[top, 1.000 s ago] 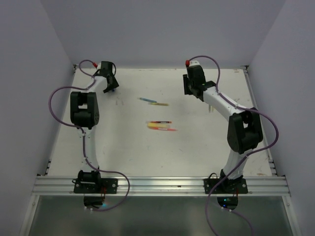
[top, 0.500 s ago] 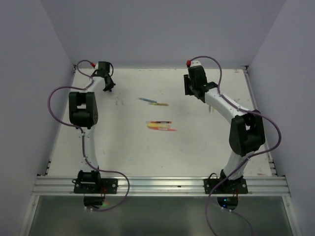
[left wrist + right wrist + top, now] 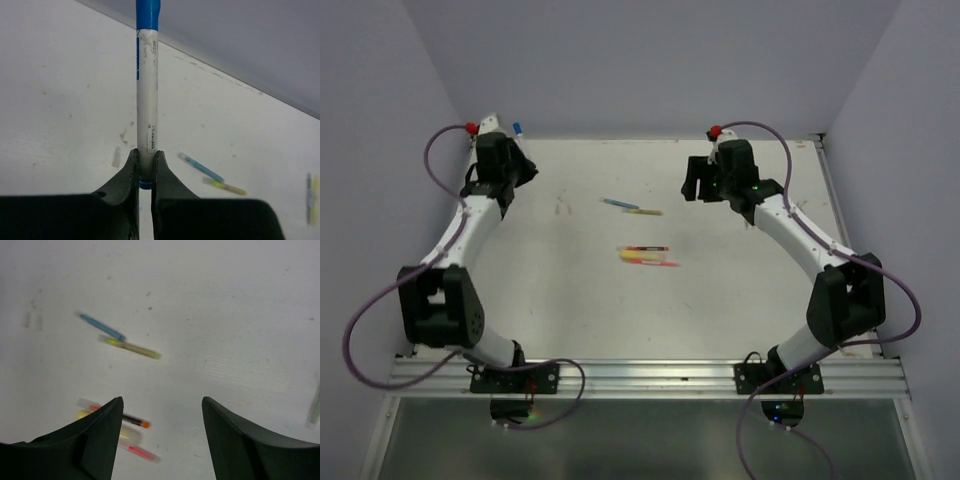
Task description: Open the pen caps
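Observation:
My left gripper (image 3: pixel 145 156) is shut on the lower end of a white pen (image 3: pixel 148 100), which points away from the camera. The blue pen cap (image 3: pixel 148 12) sits on the pen's far end. From above, the left gripper (image 3: pixel 510 150) is raised at the back left corner and the blue cap (image 3: pixel 517 128) pokes out beyond it. The right gripper (image 3: pixel 161 402) is open and empty above the table, and from above it (image 3: pixel 693 182) hangs at the back, right of centre. On the table lie a blue pen (image 3: pixel 102 326) and a yellow-green pen (image 3: pixel 132 347).
A cluster of red, yellow and pink pens (image 3: pixel 125 430) lies under the right gripper's left finger, and from above these pens (image 3: pixel 647 254) sit mid-table. A pale pen (image 3: pixel 315 407) lies at the right edge. Walls enclose the table (image 3: pixel 740 290) on three sides.
The left gripper closed on the white pen and lifted it toward the back left corner as the arm swung. The right gripper opened wider and shifted slightly.

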